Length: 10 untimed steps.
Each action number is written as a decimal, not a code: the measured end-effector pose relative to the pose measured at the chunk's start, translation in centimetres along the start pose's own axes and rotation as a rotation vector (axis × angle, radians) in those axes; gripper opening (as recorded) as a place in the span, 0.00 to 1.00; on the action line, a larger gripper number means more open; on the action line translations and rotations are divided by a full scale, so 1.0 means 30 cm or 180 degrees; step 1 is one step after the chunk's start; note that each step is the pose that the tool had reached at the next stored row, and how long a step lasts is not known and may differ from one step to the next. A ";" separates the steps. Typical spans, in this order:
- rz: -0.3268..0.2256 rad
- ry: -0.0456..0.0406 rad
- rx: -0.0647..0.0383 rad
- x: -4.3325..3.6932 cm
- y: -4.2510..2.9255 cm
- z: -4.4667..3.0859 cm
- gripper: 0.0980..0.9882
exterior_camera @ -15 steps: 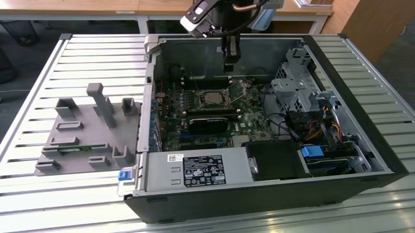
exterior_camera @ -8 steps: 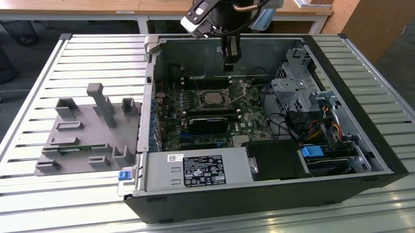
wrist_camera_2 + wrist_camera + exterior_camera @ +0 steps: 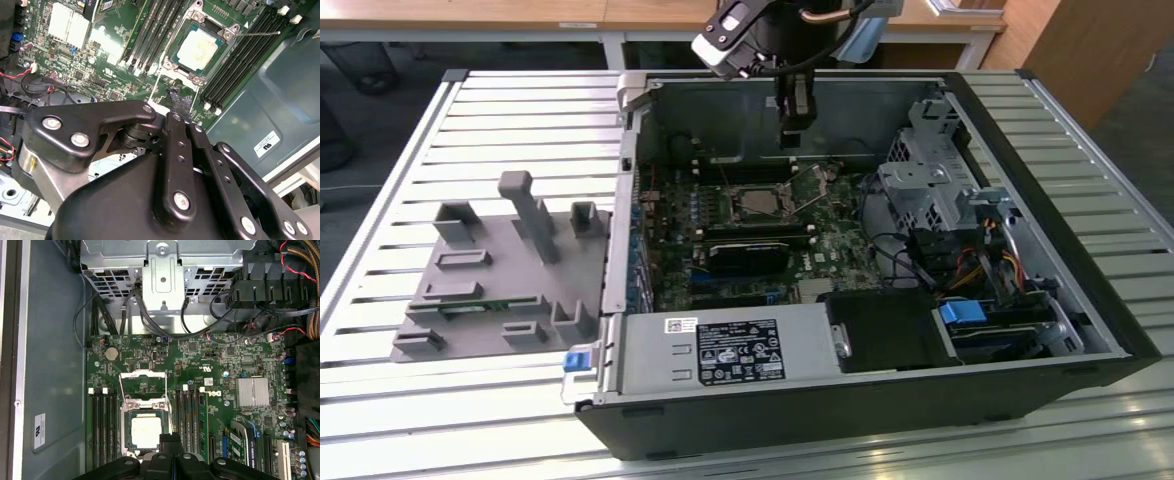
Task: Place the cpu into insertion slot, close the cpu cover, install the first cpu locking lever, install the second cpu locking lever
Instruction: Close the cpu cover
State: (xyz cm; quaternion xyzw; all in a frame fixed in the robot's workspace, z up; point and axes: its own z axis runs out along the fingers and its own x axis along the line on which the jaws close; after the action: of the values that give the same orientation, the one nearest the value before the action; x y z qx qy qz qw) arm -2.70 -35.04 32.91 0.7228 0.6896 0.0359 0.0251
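Nearest the wrist cameras, the gripper (image 3: 170, 438) is seen with its fingers (image 3: 163, 441) pressed together and nothing held between them. It is hung over the far half of the open computer case (image 3: 1067, 300), which is laid on its side on the slatted worktop (image 3: 520, 110). Inside the case, the insertion slot (image 3: 126, 426) is set near the middle of the green board (image 3: 235, 355). The cpu cover (image 3: 143, 373) is not yet closed: it is swung back off the slot towards the exterior view's right, and bare board is seen through its window. The cpu (image 3: 146, 432) is judged already placed: it lies flat in the slot, metal top upward, edges squared to the rim, and being square it has no long axis. A thin wire locking lever (image 3: 257, 33) is seen standing open, so both levers are judged not yet latched down.
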 end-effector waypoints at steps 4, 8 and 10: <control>0.0000 0.0000 0.0000 0.000 0.000 0.000 0.01; -0.0008 0.0000 0.0028 0.001 0.025 0.003 0.01; -0.0014 0.0000 0.0047 0.002 0.035 0.004 0.01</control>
State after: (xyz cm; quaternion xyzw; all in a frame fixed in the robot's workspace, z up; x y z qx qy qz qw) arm -1.63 -35.05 32.87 0.7215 0.6914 0.0307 0.0199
